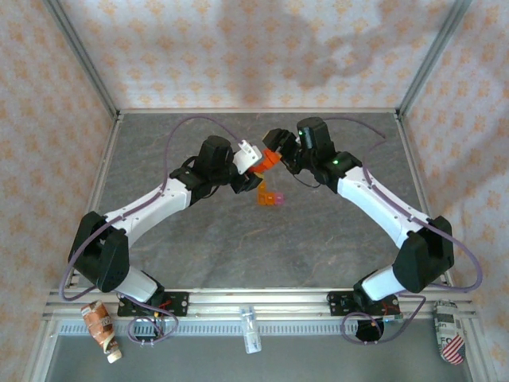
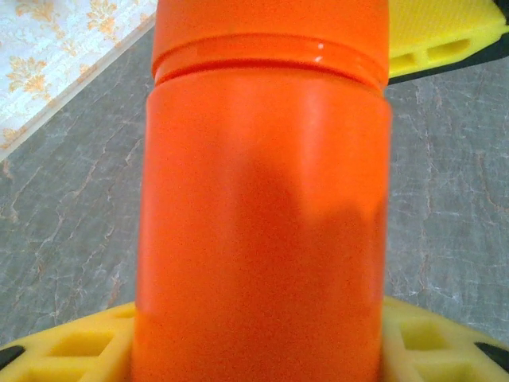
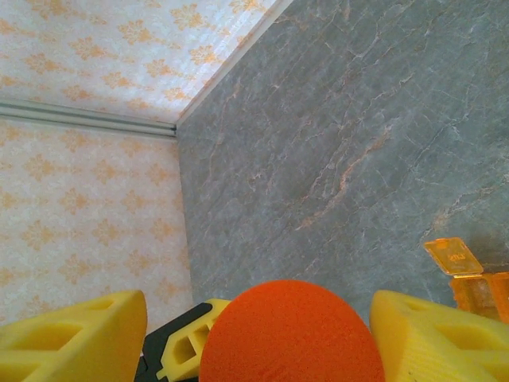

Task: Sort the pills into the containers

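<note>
- Step, as I read it: uncap the bottle (image 2: 262, 223) so pills can be tipped out. No pills visible; presumably inside it.
- left gripper (image 2: 254, 350): yellow fingers (image 2: 64, 350) pressed on both sides of the bottle body, low down, pinching it. Bottle is held above the table (image 1: 238, 247), between the two wrists.
- right gripper (image 3: 254, 342): sits over the orange-red cap (image 3: 290, 334), one finger on each side. One pad looks in contact and the other shows a gap, so can't tell if it actually grips.
- To do it well: seat both right pads square on the cap before twisting. Left hand has to hold hard or the smooth body will spin. Keep the bottle mouth up so nothing spills when the cap frees.
- containers (image 1: 270, 196): on the table just beside the bottle, on the arm-base side. Orange and pink compartments joined, orange lid flap (image 3: 453, 256) standing open; pink lid unclear.
- In the way: both wrists crowd the bottle, and the box is tiny and light, so a low swing could knock it.
- Well apart from the bottle, by the near rail: crumpled packet (image 1: 103, 322), small clear vial (image 1: 250, 330), flag-print item (image 1: 449, 334). Not in the way.
</note>
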Controlling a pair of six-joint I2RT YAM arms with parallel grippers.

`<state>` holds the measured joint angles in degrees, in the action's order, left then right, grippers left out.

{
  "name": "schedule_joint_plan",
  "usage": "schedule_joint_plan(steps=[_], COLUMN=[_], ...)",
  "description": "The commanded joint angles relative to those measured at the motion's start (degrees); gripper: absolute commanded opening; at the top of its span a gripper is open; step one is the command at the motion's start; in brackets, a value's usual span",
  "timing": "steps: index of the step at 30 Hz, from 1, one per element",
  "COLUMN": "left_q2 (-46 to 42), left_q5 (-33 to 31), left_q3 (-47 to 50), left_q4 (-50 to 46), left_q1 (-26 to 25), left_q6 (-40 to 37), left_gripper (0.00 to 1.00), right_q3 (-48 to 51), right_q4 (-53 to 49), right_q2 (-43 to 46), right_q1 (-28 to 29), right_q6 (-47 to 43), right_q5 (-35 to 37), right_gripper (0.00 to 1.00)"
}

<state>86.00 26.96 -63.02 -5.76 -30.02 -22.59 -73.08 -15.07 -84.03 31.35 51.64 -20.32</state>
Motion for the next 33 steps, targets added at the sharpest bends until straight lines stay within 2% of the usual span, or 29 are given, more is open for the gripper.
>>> schedule_joint_plan(steps=[1, 6, 8, 13, 18, 21, 25, 27, 31, 33], left_q2=[-0.21, -0.37, -0.3, -0.3, -0.65, -0.88, -1.08, -1.09, -1.66, -1.94], left_q5=[-0.52, -0.58, -0.55, -0.59, 2.21, 8.36, 18.06, 22.12, 23.96, 21.92], left_q3=[-0.4, -0.56, -0.74, -0.79, -2.03, -3.51, -5.15, -5.61, -5.42, -4.91], left_q4=[3.07, 3.71, 3.65, 3.64, 1.05, -1.42, -3.55, -3.33, -2.26, -1.98], left_q1=[-0.62, -0.65, -0.65, -0.65, -0.26, 0.86, 2.4, 3.0, 3.25, 3.23], left_q6=[0.01, 0.37, 0.46, 0.74, 1.05, 2.86, 6.71, 9.62, 11.71, 11.2], left_gripper=[0.0, 0.0, 0.0, 0.0, 0.0, 0.0, 0.0, 0.0, 0.0, 0.0], right_q3=[1.09, 1.67, 1.89, 2.1, 3.63, 5.27, 7.86, 9.79, 10.34, 10.0], right_q4=[2.23, 3.01, 3.24, 3.47, 7.21, 12.38, 20.5, 23.93, 26.94, 26.32], right_q2=[-0.03, -0.35, -0.26, 0.08, 1.1, 1.97, 2.24, 2.57, 2.16, 2.59], right_q1=[0.3, 0.29, 0.29, 0.29, -0.25, -2.29, -6.11, -7.71, -8.32, -8.28], right_q6=[1.16, 1.63, 1.58, 0.93, -3.22, -9.29, -19.88, -21.72, -19.22, -17.31], right_q5=[0.66, -0.23, -0.22, -0.41, -2.36, -6.6, -19.52, -22.98, -25.4, -24.47], right_gripper=[0.71, 0.68, 0.64, 0.46, 0.38, 0.38, 0.4, 0.41, 0.41, 0.49])
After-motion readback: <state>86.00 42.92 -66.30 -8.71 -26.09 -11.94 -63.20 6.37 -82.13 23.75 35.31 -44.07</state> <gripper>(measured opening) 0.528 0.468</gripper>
